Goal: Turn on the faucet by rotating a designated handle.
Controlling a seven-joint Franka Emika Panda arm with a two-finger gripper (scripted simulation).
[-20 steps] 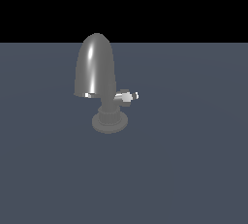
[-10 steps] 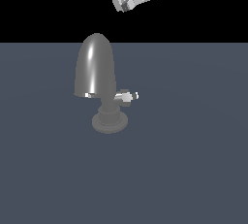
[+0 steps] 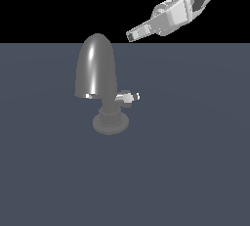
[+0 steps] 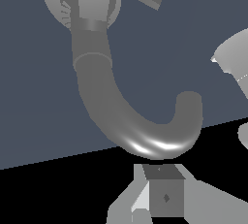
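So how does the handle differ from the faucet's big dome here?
The handle is a small short stub; the dome is far larger. The handle sticks out sideways from the neck toward the exterior view's right; the dome stands upright. The handle has a bright white tip; the dome is plain grey with a highlight. Both look like glossy metal.

Glossy grey faucet [image 3: 96, 73], white-tipped silvery handle [image 3: 128, 97].
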